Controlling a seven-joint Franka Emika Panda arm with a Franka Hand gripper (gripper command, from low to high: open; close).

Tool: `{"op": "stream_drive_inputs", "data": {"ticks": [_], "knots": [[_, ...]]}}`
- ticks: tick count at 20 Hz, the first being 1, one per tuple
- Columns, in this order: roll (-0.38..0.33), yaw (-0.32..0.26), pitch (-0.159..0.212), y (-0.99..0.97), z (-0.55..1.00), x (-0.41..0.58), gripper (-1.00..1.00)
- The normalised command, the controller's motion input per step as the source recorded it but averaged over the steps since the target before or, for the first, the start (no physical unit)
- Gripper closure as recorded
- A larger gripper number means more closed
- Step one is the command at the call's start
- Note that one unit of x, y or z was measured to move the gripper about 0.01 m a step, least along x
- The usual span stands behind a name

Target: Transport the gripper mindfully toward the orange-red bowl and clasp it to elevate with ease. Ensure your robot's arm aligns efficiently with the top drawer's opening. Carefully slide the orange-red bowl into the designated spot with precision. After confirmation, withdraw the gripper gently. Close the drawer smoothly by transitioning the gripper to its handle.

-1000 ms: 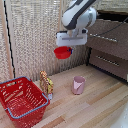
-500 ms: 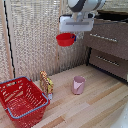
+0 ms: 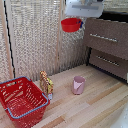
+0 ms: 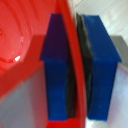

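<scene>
A Franka arm's gripper [image 3: 80,19] holds the orange-red bowl [image 3: 71,24] in the air, high above the wooden floor and level with the upper edge of the dresser; the wrist view shows the two blue-tipped fingers [image 4: 102,65] clamped on the bowl's rim, one pad inside the wall and one outside, with the glossy red rim pinched between them; the bowl hangs just to the exterior view's left of the dresser, close to its corner but not yet over it; the top drawer [image 3: 105,36] shows its dark brown front and long silver handle [image 3: 103,37], and whether it stands pulled open cannot be told from these pictures, since no opening is visible; by the look of things the pick-up and lift are done and the carry toward the dresser is in hand; still to come, judging from the task, are lining the bowl up with the drawer's opening, setting it inside, letting go, backing out and pushing the front shut by its handle; a lower drawer [image 3: 107,62] of the same wood sits beneath; well below the dresser on the floor stand a pink cup [image 3: 78,84], a small yellowish box [image 3: 46,83] and a red plastic basket [image 3: 21,100], all far from the bowl's likely path.
</scene>
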Motion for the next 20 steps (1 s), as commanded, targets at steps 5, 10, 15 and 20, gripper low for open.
{"op": "stream_drive_inputs", "data": {"ticks": [5,10,15,20], "knots": [[0.019,-0.216,0.082,-0.33,0.97,0.000,1.00],[0.021,-0.201,0.138,-0.46,0.79,0.080,1.00],[0.025,-0.162,0.144,-0.59,0.66,0.068,1.00],[0.039,-0.134,0.131,-0.66,0.54,0.047,1.00]]}}
